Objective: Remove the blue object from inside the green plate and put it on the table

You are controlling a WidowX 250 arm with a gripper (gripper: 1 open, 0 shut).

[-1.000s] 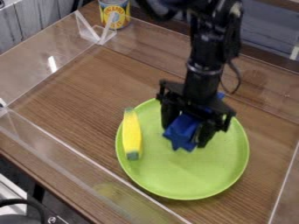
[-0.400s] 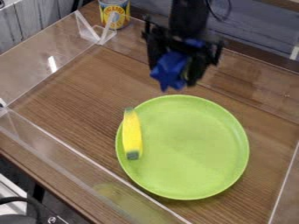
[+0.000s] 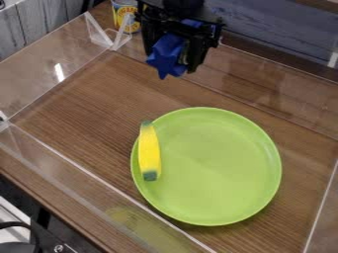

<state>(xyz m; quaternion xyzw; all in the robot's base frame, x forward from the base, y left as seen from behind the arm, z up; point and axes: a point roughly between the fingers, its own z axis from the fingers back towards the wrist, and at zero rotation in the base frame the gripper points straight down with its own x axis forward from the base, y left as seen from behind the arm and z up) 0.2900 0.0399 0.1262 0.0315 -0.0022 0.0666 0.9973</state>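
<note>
While the banana (image 3: 149,151) lies along the left side of the green plate (image 3: 218,168), the blue block (image 3: 168,55) is up beyond the plate's far edge, over the back of the table (image 3: 82,107). The black claw (image 3: 175,47) has hold of it, its jaws parted by the block's width. Behind, near the left back corner, a can (image 3: 126,16) stands partly hidden.

One high view, angled down
My single camera looks steeply down over the table (image 3: 82,114) from fairly close, with the plate (image 3: 211,173) filling the lower right of frame.
</note>
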